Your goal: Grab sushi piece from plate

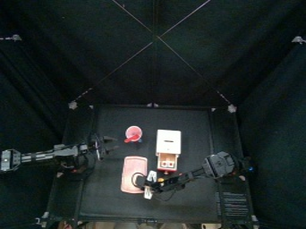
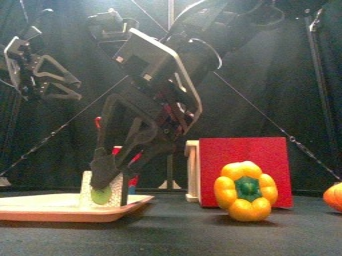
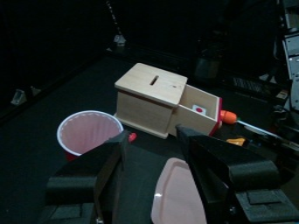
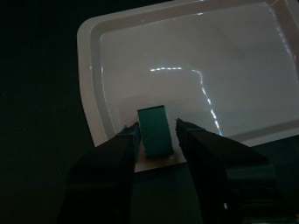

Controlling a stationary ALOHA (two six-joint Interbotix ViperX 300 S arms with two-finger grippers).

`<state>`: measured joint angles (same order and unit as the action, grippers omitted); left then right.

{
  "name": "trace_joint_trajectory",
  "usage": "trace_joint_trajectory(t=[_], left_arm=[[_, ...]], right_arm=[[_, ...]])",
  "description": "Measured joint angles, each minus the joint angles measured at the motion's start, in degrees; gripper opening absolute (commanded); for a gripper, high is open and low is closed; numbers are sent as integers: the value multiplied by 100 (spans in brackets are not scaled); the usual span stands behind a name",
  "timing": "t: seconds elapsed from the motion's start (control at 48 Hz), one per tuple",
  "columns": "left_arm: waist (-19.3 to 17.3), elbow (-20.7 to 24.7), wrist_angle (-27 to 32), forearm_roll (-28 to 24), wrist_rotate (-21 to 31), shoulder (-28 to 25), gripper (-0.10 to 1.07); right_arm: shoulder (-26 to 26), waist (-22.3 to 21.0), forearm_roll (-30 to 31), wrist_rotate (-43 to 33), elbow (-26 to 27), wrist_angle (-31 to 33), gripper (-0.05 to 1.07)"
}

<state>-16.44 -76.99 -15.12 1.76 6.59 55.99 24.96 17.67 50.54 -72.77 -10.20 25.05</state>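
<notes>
The pale pink plate (image 1: 129,166) lies at the table's front middle; it also shows in the front view (image 2: 40,208) and the right wrist view (image 4: 233,79). The sushi piece (image 4: 155,129) stands near the plate's edge and looks green on a pale base (image 2: 104,192). My right gripper (image 4: 156,134) reaches over the plate from the right (image 1: 148,183), with its jaws open on both sides of the piece, which still rests on the plate. My left gripper (image 3: 158,153) is open and empty, raised above the table's left (image 1: 106,143), next to the pink cup.
A small pink round cup (image 1: 131,135) stands behind the plate. A wooden box (image 3: 158,101) with its drawer pulled out lies to the plate's right. A yellow pepper (image 2: 245,190) and the drawer's red front (image 2: 247,158) stand at the front right.
</notes>
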Motion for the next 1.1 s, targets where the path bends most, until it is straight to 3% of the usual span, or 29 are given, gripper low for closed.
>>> trace_joint_trajectory(t=[0.25, 0.458, 0.812, 1.104], left_arm=[[0, 0, 0, 0, 0, 9, 85], [0, 0, 0, -9, 0, 9, 85], [0, 0, 0, 0, 0, 0, 85], [0, 0, 0, 0, 9, 0, 85]], right_arm=[[0, -18, -70, -9, 0, -9, 55], [0, -35, -202, 0, 123, 0, 46], [-387, -26, -211, -35, 220, 193, 45], [-396, -18, -193, -62, 211, 387, 45]])
